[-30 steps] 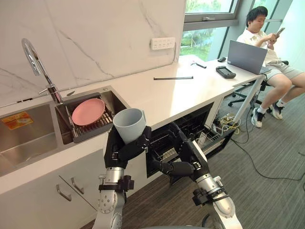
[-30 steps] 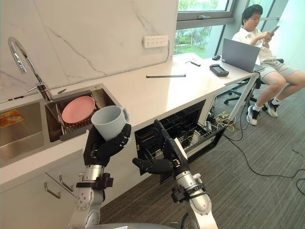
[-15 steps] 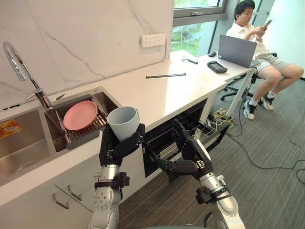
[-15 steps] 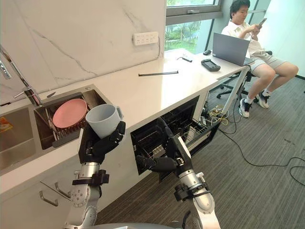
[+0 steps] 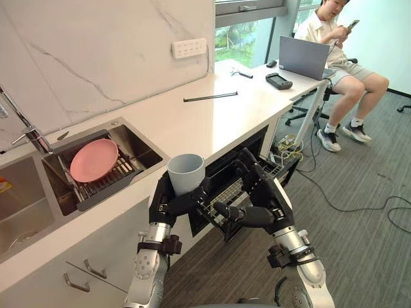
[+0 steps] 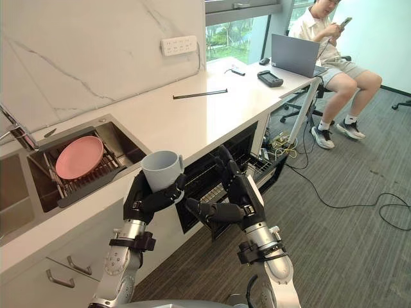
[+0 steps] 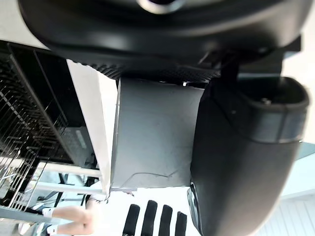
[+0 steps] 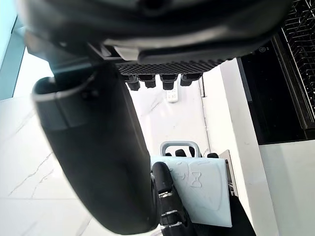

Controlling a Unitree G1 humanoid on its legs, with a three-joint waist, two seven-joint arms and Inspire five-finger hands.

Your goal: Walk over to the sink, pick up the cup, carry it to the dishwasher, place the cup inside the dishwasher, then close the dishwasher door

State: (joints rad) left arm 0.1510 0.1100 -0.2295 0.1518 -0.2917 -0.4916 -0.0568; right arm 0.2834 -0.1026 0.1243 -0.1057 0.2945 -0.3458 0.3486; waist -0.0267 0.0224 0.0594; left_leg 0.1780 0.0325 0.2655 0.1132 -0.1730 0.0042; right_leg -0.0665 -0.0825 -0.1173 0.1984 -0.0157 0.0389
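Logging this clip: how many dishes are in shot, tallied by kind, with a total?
Cups: 1, the grey cup, gripped in the left hand.
Plates: 1, the pink plate, in the sink.
Total: 2.

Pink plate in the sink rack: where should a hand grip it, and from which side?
Probably its raised rim, from above. The pink plate lies tilted on the dish rack inside the sink basin, whose walls block a sideways approach; the rim lifted off the rack leaves room for fingers underneath and the thumb on top.
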